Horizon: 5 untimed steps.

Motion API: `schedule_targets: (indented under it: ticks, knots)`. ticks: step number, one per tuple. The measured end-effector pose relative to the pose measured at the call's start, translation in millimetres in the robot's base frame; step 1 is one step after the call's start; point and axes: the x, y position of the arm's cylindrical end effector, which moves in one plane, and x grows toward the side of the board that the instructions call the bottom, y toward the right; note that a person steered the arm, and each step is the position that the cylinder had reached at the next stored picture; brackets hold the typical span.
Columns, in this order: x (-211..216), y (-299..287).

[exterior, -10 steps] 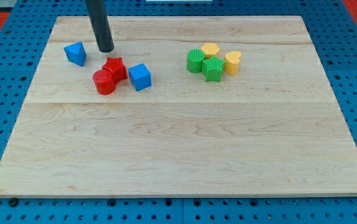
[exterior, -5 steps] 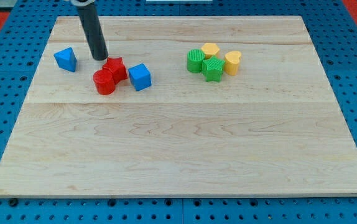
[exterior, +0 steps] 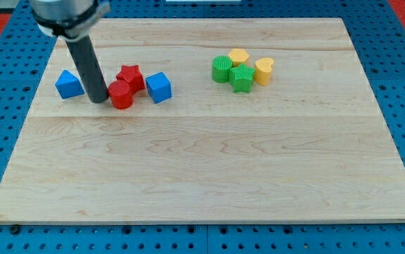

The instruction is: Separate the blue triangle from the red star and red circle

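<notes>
The blue triangle (exterior: 68, 84) lies near the board's left edge. The red circle (exterior: 121, 94) and red star (exterior: 130, 75) touch each other to its right. My tip (exterior: 98, 99) stands on the board between the blue triangle and the red circle, close against the circle's left side. The rod rises from it toward the view's top left.
A blue cube (exterior: 158, 87) sits just right of the red star. A cluster at the upper right holds a green cylinder (exterior: 221, 69), a green star (exterior: 242, 78), a yellow hexagon (exterior: 238, 56) and a yellow heart (exterior: 264, 70). The wooden board (exterior: 202, 176) lies on a blue pegboard.
My tip moved toward the viewer and left, from behind the red star to between the triangle and the red circle. The blue triangle slid left and toward the viewer, away from the red blocks.
</notes>
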Motion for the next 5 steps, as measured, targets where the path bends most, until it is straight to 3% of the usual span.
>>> schedule_targets:
  ticks: [1,3,5]
  knots:
    - [-10,4]
    - [-75,4]
    - [-102,-72]
